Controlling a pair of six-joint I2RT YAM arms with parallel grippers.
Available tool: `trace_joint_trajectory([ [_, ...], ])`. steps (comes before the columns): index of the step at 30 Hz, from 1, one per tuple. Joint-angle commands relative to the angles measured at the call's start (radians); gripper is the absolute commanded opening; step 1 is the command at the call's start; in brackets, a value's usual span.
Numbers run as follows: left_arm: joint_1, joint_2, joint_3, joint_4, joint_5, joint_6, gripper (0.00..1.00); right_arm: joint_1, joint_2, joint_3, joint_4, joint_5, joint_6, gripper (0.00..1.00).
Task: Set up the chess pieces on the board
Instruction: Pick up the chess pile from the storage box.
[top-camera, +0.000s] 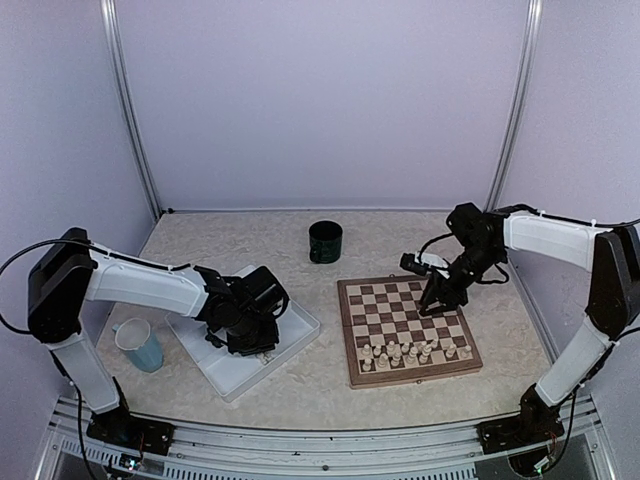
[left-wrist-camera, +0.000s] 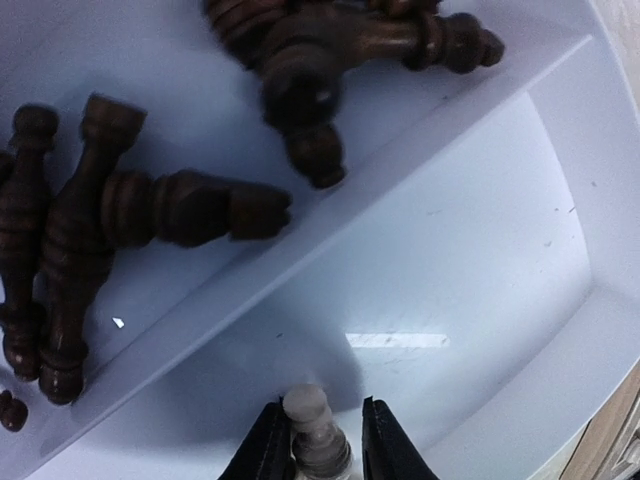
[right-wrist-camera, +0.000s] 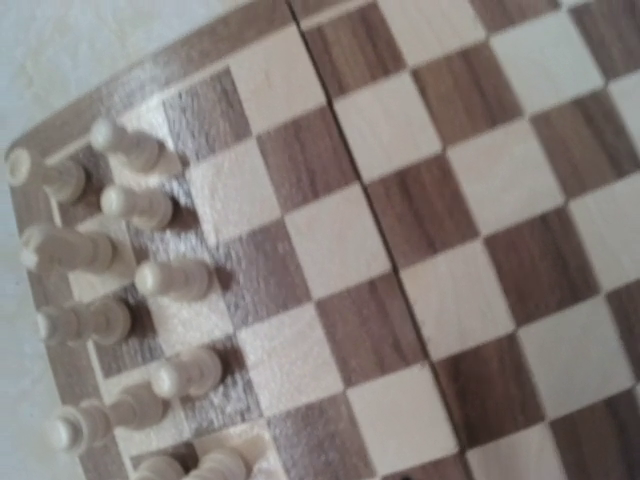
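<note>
The board (top-camera: 395, 310) sits right on the tabletop (top-camera: 320, 385), cream chess pieces (top-camera: 410, 352) along its near edge, the right gripper (top-camera: 436, 298) over it, its jaws unreadable. In the white tray (top-camera: 240, 375) the left gripper (left-wrist-camera: 318, 445) has jaws flanking a pale piece (left-wrist-camera: 310, 420), grip uncertain, beside a compartment of dark pieces (left-wrist-camera: 180, 205).

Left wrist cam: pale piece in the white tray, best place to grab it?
On the pale piece, probably the stem just under its rounded head, coming straight in as the left gripper is aimed. The jaws flank that narrow part, one each side, and the tray floor beside it looks bare.
</note>
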Motion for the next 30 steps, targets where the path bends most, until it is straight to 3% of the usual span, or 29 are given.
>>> trace_joint_trajectory([
  [1,0.010,0.083,0.045,0.027,0.025,0.105,0.25,-0.001,0.035,0.083,-0.014,-0.076,-0.016,0.34],
  [8,0.006,0.104,0.094,0.023,-0.045,0.244,0.19,0.041,0.078,0.127,-0.002,-0.094,0.008,0.34],
  [19,0.008,0.085,0.094,0.045,-0.036,0.331,0.06,0.091,0.102,0.157,0.011,-0.104,0.050,0.34],
  [23,-0.003,0.017,0.083,0.113,-0.071,0.376,0.00,0.112,0.110,0.187,0.015,-0.125,0.068,0.34],
  [30,-0.008,-0.178,-0.055,0.352,-0.086,0.398,0.00,0.172,0.167,0.283,0.058,-0.180,0.144,0.35],
])
